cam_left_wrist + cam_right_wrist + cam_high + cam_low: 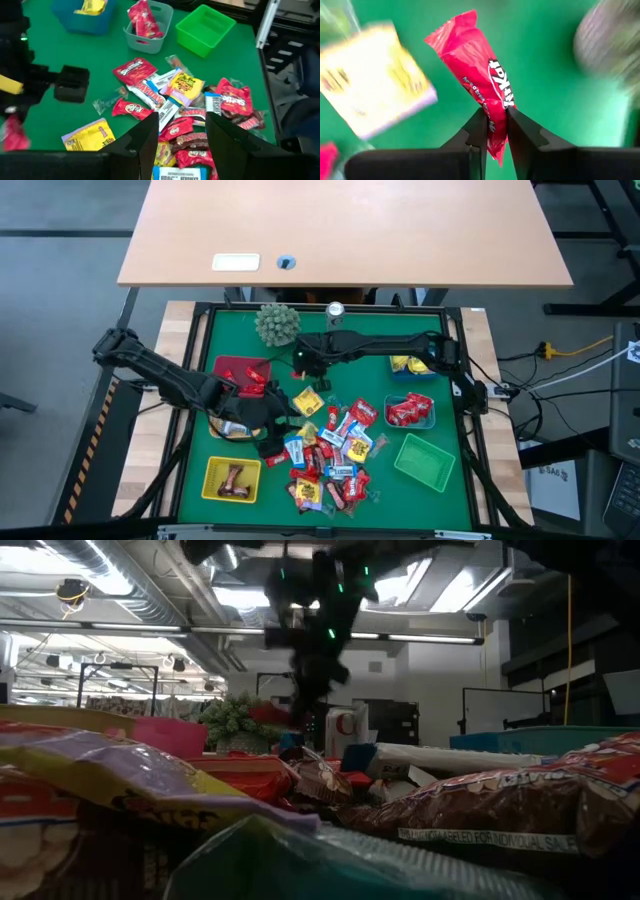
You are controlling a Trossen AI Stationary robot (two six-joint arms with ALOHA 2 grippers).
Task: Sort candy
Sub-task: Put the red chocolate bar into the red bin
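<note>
Red KitKat wrapper (480,85) pinched between right gripper (493,131) jaws above green surface (545,65), yellow packet (370,80) beside it, left gripper (182,131) jaws apart over candy (175,110) pile, Skittles and Hershey wrappers readable there

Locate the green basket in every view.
High view: green basket, lower right of the mat.
Left wrist view: green basket, beside the grey basket.
Low view: cannot be picked out with certainty.
Right wrist view: not in it.
Shared landmark: the grey basket holding red candy, right next to it.
</note>
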